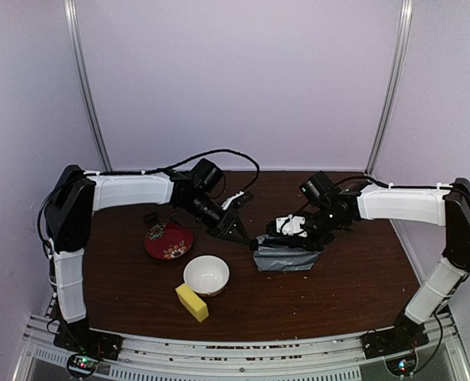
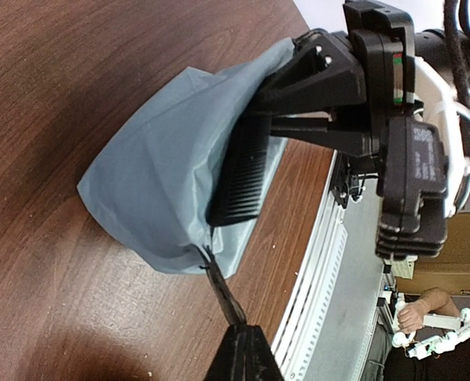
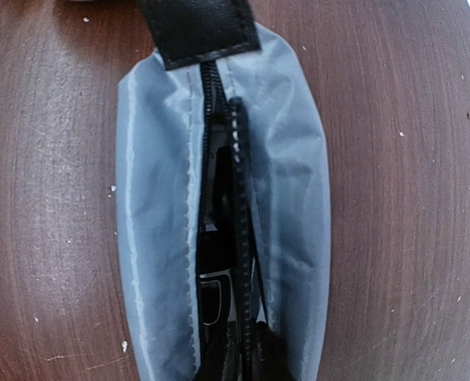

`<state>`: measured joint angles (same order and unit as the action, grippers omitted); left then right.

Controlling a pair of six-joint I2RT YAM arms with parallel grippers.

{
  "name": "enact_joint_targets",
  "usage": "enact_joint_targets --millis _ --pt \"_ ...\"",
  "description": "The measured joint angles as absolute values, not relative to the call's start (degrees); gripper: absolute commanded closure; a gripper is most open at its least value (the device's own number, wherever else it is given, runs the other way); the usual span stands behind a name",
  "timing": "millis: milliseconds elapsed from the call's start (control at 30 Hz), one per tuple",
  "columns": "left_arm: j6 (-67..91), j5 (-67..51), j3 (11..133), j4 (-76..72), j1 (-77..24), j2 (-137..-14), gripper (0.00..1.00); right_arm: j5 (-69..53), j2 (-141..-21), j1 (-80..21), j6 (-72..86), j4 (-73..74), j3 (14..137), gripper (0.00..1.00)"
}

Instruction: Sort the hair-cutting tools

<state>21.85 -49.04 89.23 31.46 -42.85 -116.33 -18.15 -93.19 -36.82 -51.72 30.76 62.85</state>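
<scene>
A grey-blue zip pouch [image 1: 287, 258] lies right of the table's middle with its zip open. My right gripper [image 1: 267, 238] hangs over it, shut on a slim black comb [image 2: 243, 178] that stands edge-on in the opening [image 3: 236, 198]. A black-and-silver clipper [image 3: 215, 294] lies inside the pouch beside the comb. My left gripper [image 2: 243, 353] is shut on the thin black tab [image 2: 219, 290] at the pouch's left end, holding it taut. That tab shows flat in the right wrist view [image 3: 199, 28]. In the top view the left gripper [image 1: 241, 236] is just left of the pouch.
A red patterned plate [image 1: 168, 240] and a white bowl [image 1: 206, 275] sit left of the pouch, with a yellow block [image 1: 191, 302] in front of the bowl. A small dark object [image 1: 150, 216] lies behind the plate. The table's near edge meets a perforated rail [image 2: 330, 262].
</scene>
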Motion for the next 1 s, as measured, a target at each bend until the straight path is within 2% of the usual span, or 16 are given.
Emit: enact_joint_targets --millis 167,667,800,1000 --pt "21.8 -49.0 89.2 31.5 -42.9 -116.3 1.0 -16.3 -93.3 -36.8 -50.9 30.8 62.9 0.8" --pt "18.6 -45.6 90.3 35.3 -42.9 -116.3 1.0 -16.3 -88.2 -36.8 -46.9 35.9 64.7 0.75" --pt "14.4 -37.8 92.4 39.8 -42.8 -115.3 0.97 -17.0 -84.4 -36.8 -43.3 38.7 67.3 0.71" --pt "8.6 -14.4 93.5 45.3 -42.7 -108.7 0.89 -18.0 -80.9 -36.8 -38.3 44.4 74.6 0.67"
